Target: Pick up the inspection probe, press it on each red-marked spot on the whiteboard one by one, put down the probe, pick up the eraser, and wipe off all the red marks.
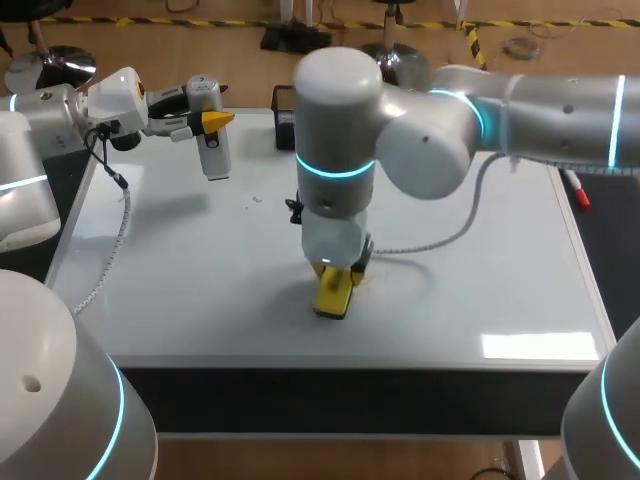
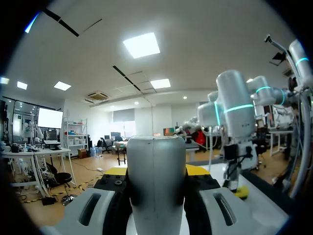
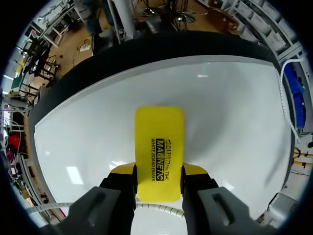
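In the head view, the probe (image 1: 212, 150) is held roughly upright by the left fingers (image 1: 220, 120) and is raised above the far left corner of the whiteboard (image 1: 480, 270), which lies on the table. The eraser (image 1: 333, 298) is gripped beneath the right arm (image 1: 440, 140) and is set on the whiteboard between its middle and its near edge.

In the left wrist view, the probe (image 2: 156, 186) is clamped between the left fingers (image 2: 113, 172), with a yellow tip seen at each side. The right arm (image 2: 234, 107) and the eraser (image 2: 240, 192) are seen ahead.

In the right wrist view, the eraser (image 3: 160, 147) is held from two sides by the right fingers (image 3: 122, 170), with the whiteboard (image 3: 234, 112) spread beyond it.
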### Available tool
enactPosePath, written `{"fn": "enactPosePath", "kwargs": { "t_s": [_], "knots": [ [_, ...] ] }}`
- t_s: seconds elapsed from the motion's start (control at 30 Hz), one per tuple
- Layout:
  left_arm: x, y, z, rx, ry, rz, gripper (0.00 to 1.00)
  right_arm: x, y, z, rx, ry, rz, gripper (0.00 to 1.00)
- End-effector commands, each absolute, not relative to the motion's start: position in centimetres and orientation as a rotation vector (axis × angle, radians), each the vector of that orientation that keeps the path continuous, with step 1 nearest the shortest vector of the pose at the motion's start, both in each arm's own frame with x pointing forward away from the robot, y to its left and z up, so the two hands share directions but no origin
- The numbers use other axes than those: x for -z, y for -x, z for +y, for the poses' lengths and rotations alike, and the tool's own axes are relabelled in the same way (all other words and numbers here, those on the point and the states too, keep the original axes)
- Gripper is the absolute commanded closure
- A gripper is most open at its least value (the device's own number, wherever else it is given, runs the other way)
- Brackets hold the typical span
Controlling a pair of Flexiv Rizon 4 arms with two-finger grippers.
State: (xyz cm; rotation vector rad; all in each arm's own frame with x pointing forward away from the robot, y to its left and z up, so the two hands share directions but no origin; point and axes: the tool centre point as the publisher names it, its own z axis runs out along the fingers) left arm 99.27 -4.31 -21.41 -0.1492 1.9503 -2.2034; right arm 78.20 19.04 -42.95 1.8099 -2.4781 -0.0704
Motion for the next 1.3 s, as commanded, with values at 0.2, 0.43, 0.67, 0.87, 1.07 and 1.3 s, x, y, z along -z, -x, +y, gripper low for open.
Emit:
{"fn": "enactPosePath", "kwargs": {
  "t_s": [0.2, 0.43, 0.67, 0.87, 1.07, 1.3],
  "knots": [
    [21.4, -99.2, -4.3, 2.203, 0.149, 1.945, 1.00, 45.3, -78.4, 18.2, 0.079, -1.789, -2.466, 1.00],
    [21.4, -99.2, -4.3, 2.203, 0.149, 1.945, 1.00, 46.0, -77.7, 16.2, 0.080, -1.720, -2.484, 1.00],
    [21.4, -99.2, -4.3, 2.203, 0.149, 1.945, 1.00, 46.6, -77.1, 14.5, 0.090, -1.661, -2.498, 1.00],
    [21.4, -99.2, -4.3, 2.203, 0.149, 1.945, 1.00, 46.8, -77.0, 13.2, 0.098, -1.625, -2.513, 1.00],
    [21.4, -99.2, -4.3, 2.203, 0.149, 1.945, 1.00, 46.7, -77.3, 12.1, 0.078, -1.605, -2.519, 1.00],
    [21.4, -99.2, -4.3, 2.203, 0.149, 1.945, 1.00, 44.7, -77.7, 12.0, 0.075, -1.596, -2.552, 1.00]
  ]
}}
